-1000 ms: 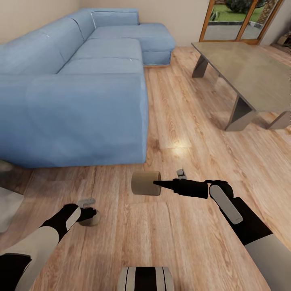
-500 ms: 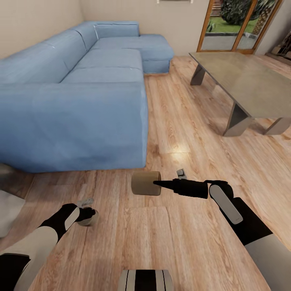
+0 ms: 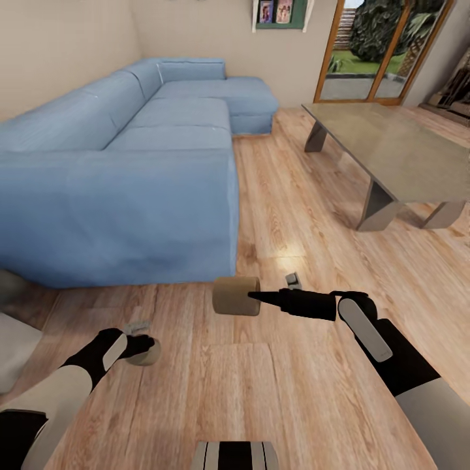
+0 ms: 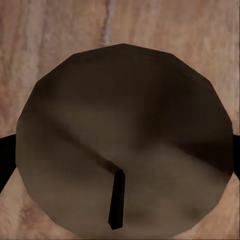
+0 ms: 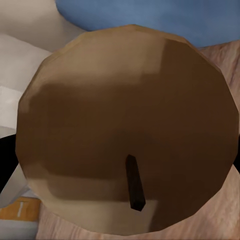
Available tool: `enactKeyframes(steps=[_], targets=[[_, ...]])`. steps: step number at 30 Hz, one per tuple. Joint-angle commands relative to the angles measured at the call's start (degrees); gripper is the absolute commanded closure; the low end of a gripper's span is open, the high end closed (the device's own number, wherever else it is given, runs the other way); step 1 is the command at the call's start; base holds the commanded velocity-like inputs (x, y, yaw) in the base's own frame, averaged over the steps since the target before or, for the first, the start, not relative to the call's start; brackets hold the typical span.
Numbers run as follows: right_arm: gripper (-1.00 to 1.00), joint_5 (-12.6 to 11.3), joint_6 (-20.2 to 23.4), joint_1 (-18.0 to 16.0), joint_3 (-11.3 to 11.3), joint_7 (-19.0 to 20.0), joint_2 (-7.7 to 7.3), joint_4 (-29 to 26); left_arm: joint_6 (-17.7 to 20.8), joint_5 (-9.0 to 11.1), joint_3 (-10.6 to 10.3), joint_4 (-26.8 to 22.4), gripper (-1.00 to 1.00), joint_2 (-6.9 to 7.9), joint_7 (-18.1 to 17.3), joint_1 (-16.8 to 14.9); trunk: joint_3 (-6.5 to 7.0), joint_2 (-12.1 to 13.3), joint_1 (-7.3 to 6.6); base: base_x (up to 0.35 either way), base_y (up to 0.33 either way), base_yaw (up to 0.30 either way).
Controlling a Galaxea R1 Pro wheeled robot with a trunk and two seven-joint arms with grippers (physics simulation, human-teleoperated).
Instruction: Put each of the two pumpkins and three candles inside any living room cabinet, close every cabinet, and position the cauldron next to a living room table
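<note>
A robot stands on the wood floor (image 3: 287, 170) of a living room, each hand pinching a candle. The right hand (image 3: 256, 297) reaches toward the middle of the head view, its dark fingers closed on a tan candle (image 3: 235, 296) held on its side above the boards. Seen from the right wrist, that candle (image 5: 127, 130) shows its round end face and short dark wick, with black fingers (image 5: 6, 160) pressed against its sides and blue upholstery beyond.

The left hand (image 3: 145, 346) hangs lower, at the near left, gripping a second candle (image 3: 149, 354) close above the floor. From the left wrist, this candle (image 4: 122, 137) also presents its flat end and wick over the wood grain, with dark fingers (image 4: 5, 155) flanking it.

A long blue sectional sofa (image 3: 124, 170) runs along the left side of the room and turns toward the far wall. To the right, well apart from both hands, stands the low coffee table (image 3: 398, 147) with its glossy grey top on angled legs. Behind it, a wood-framed glass door (image 3: 375, 52) opens on greenery, and a small green shelf (image 3: 279, 13) hangs on the far wall. A pale object (image 3: 13, 339) lies at the near left edge; what it is cannot be told.
</note>
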Motion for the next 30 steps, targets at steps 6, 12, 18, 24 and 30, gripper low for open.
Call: enactKeyframes(steps=[6, 12, 18, 24, 30], targets=[[1.0, 0.0, 0.1, 0.0, -1.0, 0.0, -0.04, 0.6, 1.2, 0.6, -0.5, -0.4, 1.0, 1.35, -4.7, 0.2, 1.29, 0.1, -0.16, -0.003, 0.0, 0.0], [1.0, 0.1, 0.1, 0.0, -1.4, 0.0, 0.04, 1.2, 2.5, 0.5, -0.4, -0.6, 1.0, 2.59, -5.6, 0.3, 2.62, 0.1, -0.31, -0.221, 0.0, 0.0], [1.0, 0.2, 0.1, 0.0, -1.5, -0.5, 0.13, 1.6, 4.2, 0.4, -0.4, -0.6, 1.0, 2.71, -5.7, 0.3, 3.95, 0.2, -0.47, -0.042, 0.0, 0.0], [1.0, 0.1, 0.1, 0.0, -1.5, -2.0, 0.09, 1.6, 7.5, 0.4, -0.4, -0.9, 1.0, 2.92, -5.7, 0.3, 5.28, 0.3, -0.62, -0.144, 0.0, 0.0], [1.0, 0.1, 0.1, 0.0, -1.5, -3.9, 0.12, 1.6, 8.3, 0.4, -0.4, -1.9, 1.0, 2.87, -5.7, 0.3, 6.68, 0.4, -0.78, -0.036, 0.0, -0.01]])
